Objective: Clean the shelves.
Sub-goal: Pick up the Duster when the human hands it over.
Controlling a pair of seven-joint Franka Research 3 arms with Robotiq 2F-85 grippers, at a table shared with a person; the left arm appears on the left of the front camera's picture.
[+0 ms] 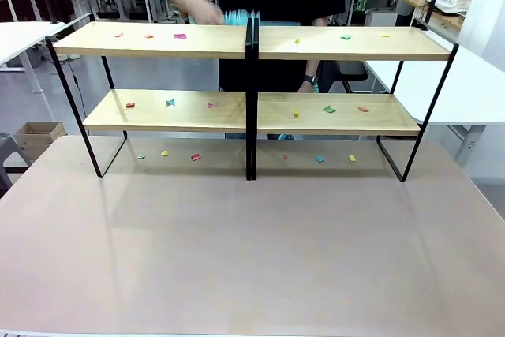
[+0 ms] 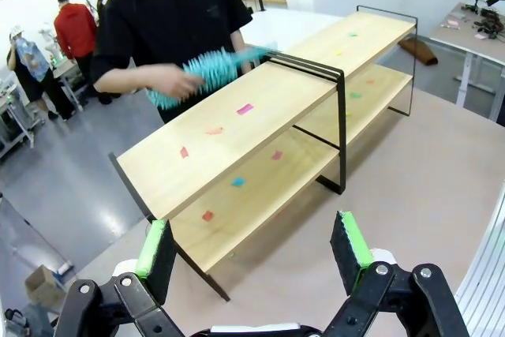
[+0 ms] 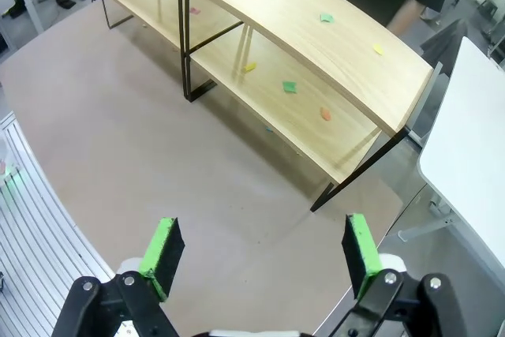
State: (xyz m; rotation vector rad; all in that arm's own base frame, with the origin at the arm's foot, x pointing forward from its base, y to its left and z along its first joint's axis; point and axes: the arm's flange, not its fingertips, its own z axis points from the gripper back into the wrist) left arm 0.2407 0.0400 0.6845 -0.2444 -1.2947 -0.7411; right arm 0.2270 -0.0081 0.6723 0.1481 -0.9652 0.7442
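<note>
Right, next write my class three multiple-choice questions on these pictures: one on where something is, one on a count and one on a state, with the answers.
1. Where is the teal brush?
A) lying on the table
B) in the person's hand, over the top tier
C) on the lower tier

2. How many wooden boards do the shelves have?
A) two
B) four
C) six

3. How does the left tool stand?
A) shut on the brush
B) shut on a paper scrap
C) open, holding nothing

Answers:
1 B, the hand holds it above the upper board by the centre join.
2 B, there are two boards on each tier.
3 C, its jaws stand wide apart, gripping nothing.
</note>
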